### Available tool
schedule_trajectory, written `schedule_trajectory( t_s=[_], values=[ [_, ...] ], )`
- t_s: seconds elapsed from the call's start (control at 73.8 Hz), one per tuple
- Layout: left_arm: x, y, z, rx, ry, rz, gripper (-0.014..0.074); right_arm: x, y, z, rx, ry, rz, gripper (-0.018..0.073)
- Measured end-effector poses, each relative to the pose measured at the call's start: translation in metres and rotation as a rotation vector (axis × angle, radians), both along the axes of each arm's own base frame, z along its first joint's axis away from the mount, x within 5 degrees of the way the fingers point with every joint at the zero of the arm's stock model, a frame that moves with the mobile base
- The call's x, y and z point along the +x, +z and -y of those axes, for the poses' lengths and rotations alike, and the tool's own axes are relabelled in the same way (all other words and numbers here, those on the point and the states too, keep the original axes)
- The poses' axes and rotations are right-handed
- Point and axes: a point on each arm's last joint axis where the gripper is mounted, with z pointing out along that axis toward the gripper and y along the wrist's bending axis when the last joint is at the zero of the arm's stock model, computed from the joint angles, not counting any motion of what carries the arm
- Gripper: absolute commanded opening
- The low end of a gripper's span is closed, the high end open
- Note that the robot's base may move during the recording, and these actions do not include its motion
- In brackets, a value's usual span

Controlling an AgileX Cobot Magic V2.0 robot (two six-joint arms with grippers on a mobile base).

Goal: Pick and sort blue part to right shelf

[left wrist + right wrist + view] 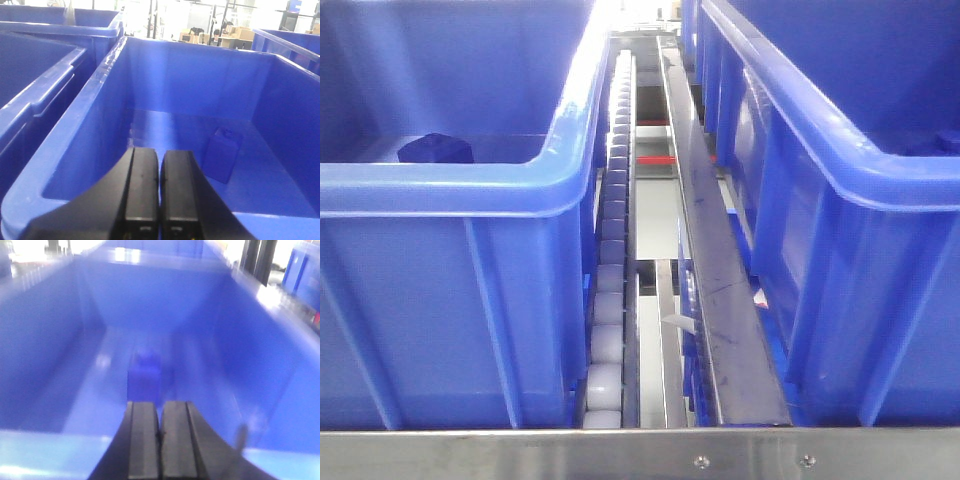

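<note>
A small blue part (221, 154) stands upright on the floor of a blue crate (100, 115) in the left wrist view. My left gripper (160, 152) hovers over that crate's near rim, shut and empty, with the part ahead and to its right. In the right wrist view another blue part (145, 374) stands in a second crate (60, 350), just beyond my right gripper (161, 405), which is shut on nothing. The front view shows a roller track (610, 250) between two crates, and a blue part (435, 148) in the left crate (450, 190).
A flat metal rail (720, 290) runs beside the rollers, and a steel front bar (640, 452) crosses the bottom. The right crate (840, 180) stands close to the rail. More blue crates (35, 95) sit left of the left arm's crate.
</note>
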Motion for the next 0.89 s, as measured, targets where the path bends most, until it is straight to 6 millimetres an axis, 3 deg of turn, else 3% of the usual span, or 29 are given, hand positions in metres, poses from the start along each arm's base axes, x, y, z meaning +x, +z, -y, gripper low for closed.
schedule_trajectory(
  t_s=[0.894],
  values=[
    [0.0000,0.0000,0.0000,0.000,0.000,0.000,0.0125,0.0000,0.0002,0.0000,0.002,0.000,0.002,0.0066]
  ],
)
